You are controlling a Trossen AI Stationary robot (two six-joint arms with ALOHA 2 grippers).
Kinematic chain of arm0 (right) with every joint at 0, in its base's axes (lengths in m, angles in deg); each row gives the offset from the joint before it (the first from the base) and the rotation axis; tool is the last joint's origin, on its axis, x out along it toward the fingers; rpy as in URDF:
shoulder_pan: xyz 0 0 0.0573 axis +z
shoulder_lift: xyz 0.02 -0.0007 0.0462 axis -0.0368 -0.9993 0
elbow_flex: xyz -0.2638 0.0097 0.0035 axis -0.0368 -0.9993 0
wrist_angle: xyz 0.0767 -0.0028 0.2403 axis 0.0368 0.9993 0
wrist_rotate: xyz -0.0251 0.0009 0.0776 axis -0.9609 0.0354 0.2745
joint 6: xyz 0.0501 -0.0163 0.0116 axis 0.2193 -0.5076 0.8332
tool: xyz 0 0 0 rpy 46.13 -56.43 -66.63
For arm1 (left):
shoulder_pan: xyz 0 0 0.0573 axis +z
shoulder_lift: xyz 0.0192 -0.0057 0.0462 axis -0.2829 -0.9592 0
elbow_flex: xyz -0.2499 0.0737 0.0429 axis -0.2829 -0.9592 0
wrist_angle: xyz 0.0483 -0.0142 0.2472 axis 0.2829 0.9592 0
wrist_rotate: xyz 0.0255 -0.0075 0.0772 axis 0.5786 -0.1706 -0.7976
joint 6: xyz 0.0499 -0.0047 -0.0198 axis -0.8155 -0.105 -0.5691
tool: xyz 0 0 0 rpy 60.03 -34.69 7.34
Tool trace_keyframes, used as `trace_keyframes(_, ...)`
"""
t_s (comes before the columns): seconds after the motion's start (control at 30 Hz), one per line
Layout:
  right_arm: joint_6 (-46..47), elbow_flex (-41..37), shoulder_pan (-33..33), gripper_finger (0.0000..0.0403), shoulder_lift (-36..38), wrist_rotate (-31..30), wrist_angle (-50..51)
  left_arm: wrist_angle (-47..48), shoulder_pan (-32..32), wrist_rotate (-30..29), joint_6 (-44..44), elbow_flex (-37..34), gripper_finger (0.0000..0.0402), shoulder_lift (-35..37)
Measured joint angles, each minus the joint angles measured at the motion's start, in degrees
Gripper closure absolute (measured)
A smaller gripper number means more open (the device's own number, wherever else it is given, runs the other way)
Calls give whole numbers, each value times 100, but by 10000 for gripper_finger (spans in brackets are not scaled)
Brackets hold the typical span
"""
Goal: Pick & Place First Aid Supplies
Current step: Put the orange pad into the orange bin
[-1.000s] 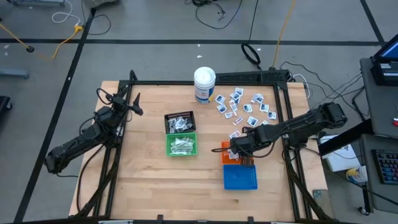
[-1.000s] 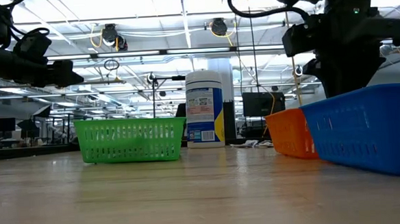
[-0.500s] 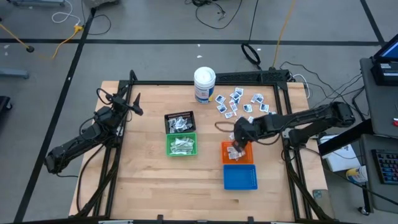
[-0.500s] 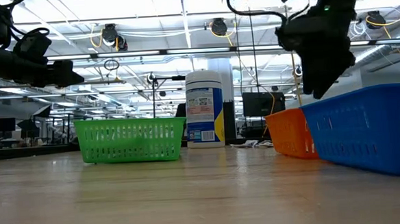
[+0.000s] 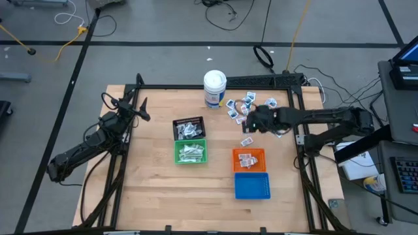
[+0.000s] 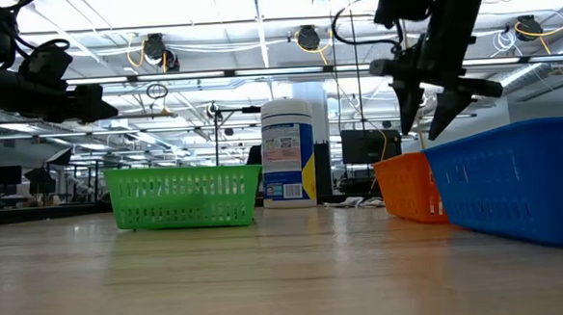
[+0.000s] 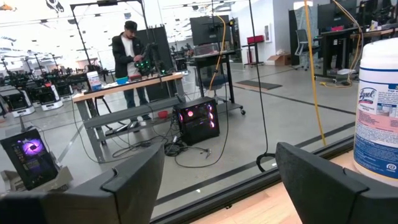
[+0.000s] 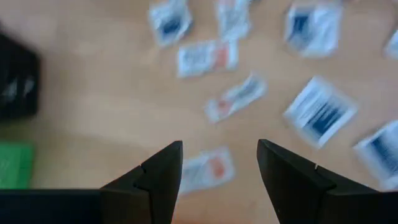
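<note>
Reading "Lysol" on the wipes canister [image 7: 378, 118], the left gripper [image 5: 142, 109] waits spread open at the table's [image 5: 150, 189] left edge while the right gripper [image 5: 247, 121], fingers parted and empty, hovers over scattered first aid packets [image 5: 251, 104] near bare wood.

Motion blur smears the packets [image 8: 320, 112] across the right wrist view, their print unreadable. The canister [image 7: 376, 118] is cut off at the left wrist view's right edge.

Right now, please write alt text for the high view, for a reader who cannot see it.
The right tool hovers open over scattered first aid packets near a white canister. Black, green, orange and blue baskets sit mid-table; the left arm waits at the left edge.
</note>
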Motion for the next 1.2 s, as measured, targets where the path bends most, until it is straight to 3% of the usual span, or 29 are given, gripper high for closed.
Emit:
trace_keyframes(0.3,-766,-2,-1735,202,17,-7,-20,1,0,2,-1,0,71,-1)
trace_keyframes(0.63,-918,-2,-3313,202,17,-268,-128,-1,-1,2,-1,0,88,-1)
trace_keyframes(0.9,-558,-2,-3808,202,-551,-56,-669,1,-1,2,-1,0,96,0)
trace_keyframes(1.2,-280,-2,-3891,202,-1507,122,-1218,-1,1,0,-1,0,80,1)
